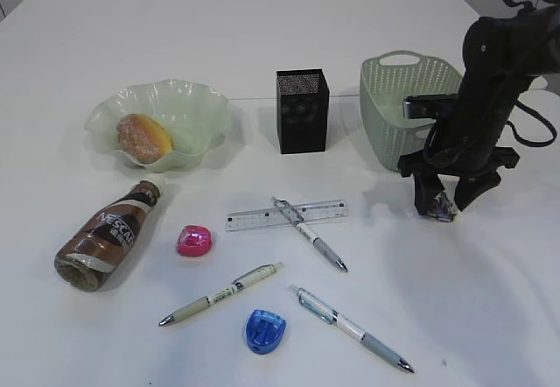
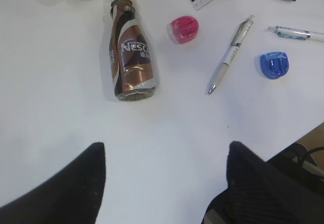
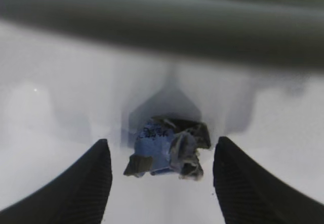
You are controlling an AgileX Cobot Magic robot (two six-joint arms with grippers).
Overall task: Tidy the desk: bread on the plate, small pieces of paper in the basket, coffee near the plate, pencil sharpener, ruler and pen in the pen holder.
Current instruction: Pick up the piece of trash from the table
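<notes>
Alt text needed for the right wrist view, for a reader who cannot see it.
Right pincer open just above the white desk, its two dark fingers on either side of a crumpled scrap of paper, blue and dark, lying between them, not yet gripped. A blurred grey band crosses the top of the frame.

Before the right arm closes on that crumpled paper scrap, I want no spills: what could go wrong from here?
1. The right gripper stands open around the crumpled paper; the scrap is small and ragged, so the fingers may pinch only an edge and drop it.
2. The basket sits close beside the arm, so lifting carelessly could knock it.
</notes>
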